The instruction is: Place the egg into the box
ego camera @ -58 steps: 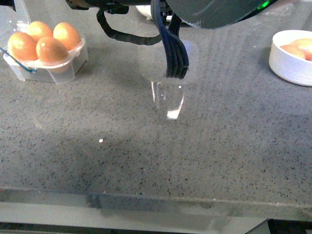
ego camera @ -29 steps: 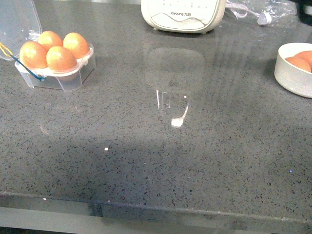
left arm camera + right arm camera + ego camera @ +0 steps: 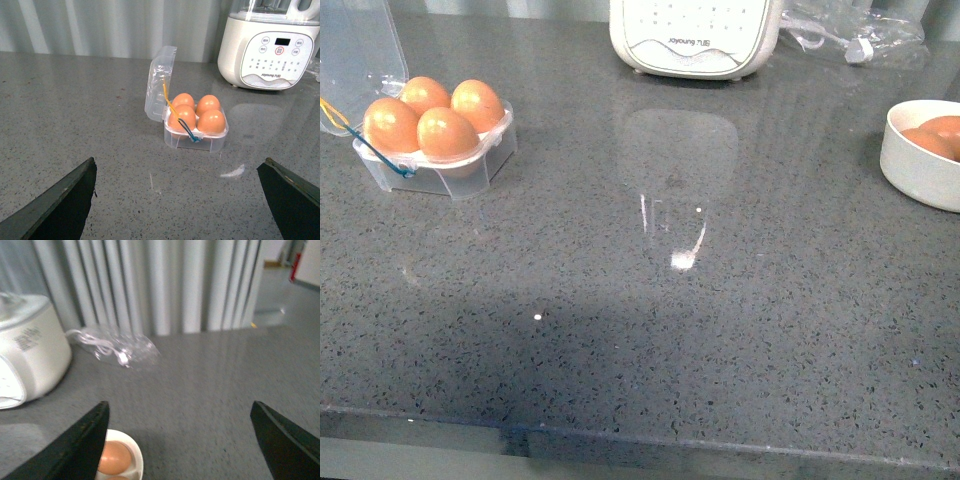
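The box (image 3: 470, 170) is a small clear plastic case at the far left of the counter, with its clear lid (image 3: 360, 50) standing open. Several brown eggs (image 3: 445, 132) fill its cells. More eggs (image 3: 935, 135) lie in a round white bowl (image 3: 920, 170) at the far right. Neither gripper shows in the front view. In the left wrist view my left gripper (image 3: 177, 164) is open, well short of the box (image 3: 196, 140), with nothing between its fingers. My right gripper (image 3: 180, 407) is open too, above the counter beside the bowl (image 3: 132, 460) and an egg (image 3: 115, 457).
A white kitchen appliance (image 3: 695, 40) stands at the back centre. A clear plastic bag (image 3: 860, 35) with a cable lies at the back right. The counter's front edge (image 3: 640, 440) runs along the bottom. A grey ribbed curtain (image 3: 165, 285) hangs behind the counter.
Earlier an arm with black cables filled the top of the front view; it has left the frame, uncovering the appliance. The box and bowl stay put.
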